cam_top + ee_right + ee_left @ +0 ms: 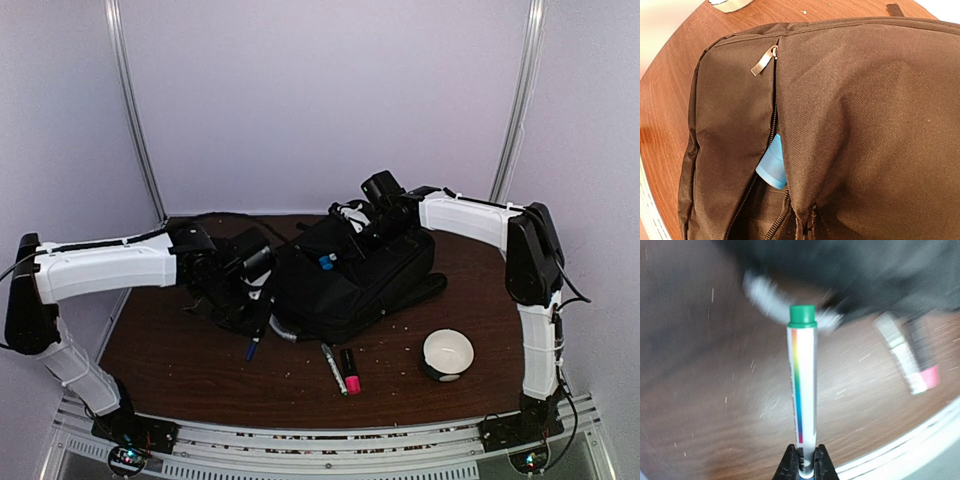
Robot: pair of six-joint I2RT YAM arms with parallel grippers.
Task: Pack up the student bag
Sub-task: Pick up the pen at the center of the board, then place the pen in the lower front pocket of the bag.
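The student bag (350,275), a large black backpack, lies in the middle of the table. Its zipper (774,107) is parted and a light blue item (772,165) peeks out of the gap. My right gripper (373,222) sits on the bag's far top, shut on a fold of its fabric (805,220) that it holds pulled up; the fingers themselves are hidden. My left gripper (806,462) hovers over the table left of the bag, shut on the tail of a white marker (802,385) with a green cap and a rainbow stripe. The bag (865,270) shows blurred beyond it.
Two markers lie near the front edge, a white one (331,359) (900,352) and a black-and-pink one (350,372) (924,357). A white bowl (447,352) stands at the front right. Bag straps (215,305) trail under the left arm.
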